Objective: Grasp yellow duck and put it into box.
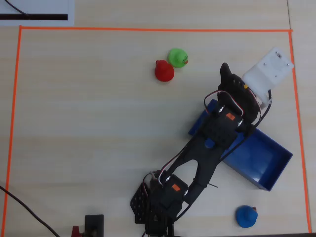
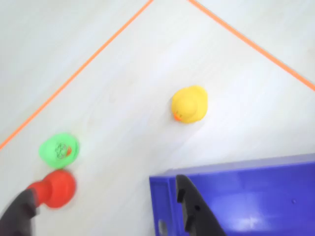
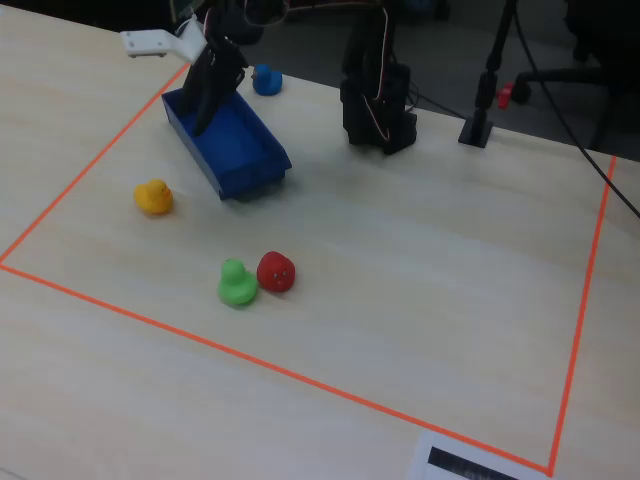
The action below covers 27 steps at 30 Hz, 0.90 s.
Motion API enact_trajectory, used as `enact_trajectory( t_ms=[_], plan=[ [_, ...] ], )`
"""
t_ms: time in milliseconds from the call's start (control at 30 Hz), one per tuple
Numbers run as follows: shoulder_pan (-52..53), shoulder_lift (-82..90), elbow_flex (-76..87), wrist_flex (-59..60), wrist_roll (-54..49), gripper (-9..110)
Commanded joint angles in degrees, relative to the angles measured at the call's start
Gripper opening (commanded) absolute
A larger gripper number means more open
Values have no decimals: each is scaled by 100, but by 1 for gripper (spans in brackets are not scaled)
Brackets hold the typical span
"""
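I see the yellow duck (image 3: 153, 197) sitting on the table (image 3: 420, 290), just beside the blue box (image 3: 240, 150) but not touching it, near a corner of the orange tape line (image 3: 90, 160). In my wrist view the duck (image 2: 189, 104) is alone on bare wood. My claw (image 2: 106, 209) hangs over the box's end, fingers spread wide, holding nothing. The green duck (image 3: 236, 283) and red duck (image 3: 276, 271) touch each other, farther off. The blue duck (image 3: 265, 80) is behind the box.

Four ducks: yellow duck (image 3: 153, 197), green duck (image 3: 236, 283), red duck (image 3: 275, 271), blue duck (image 3: 265, 80); one box (image 3: 235, 150).
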Motion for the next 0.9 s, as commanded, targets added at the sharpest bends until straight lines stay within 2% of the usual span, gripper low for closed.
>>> enact_trajectory(
  t_ms=[0,567,867],
  plan=[
    [255,-466,-571,-193,-18,46],
    [668,-2936,-1758,-387,-158,48],
    [791,-4140,-3067,-114,-185,49]
  ],
)
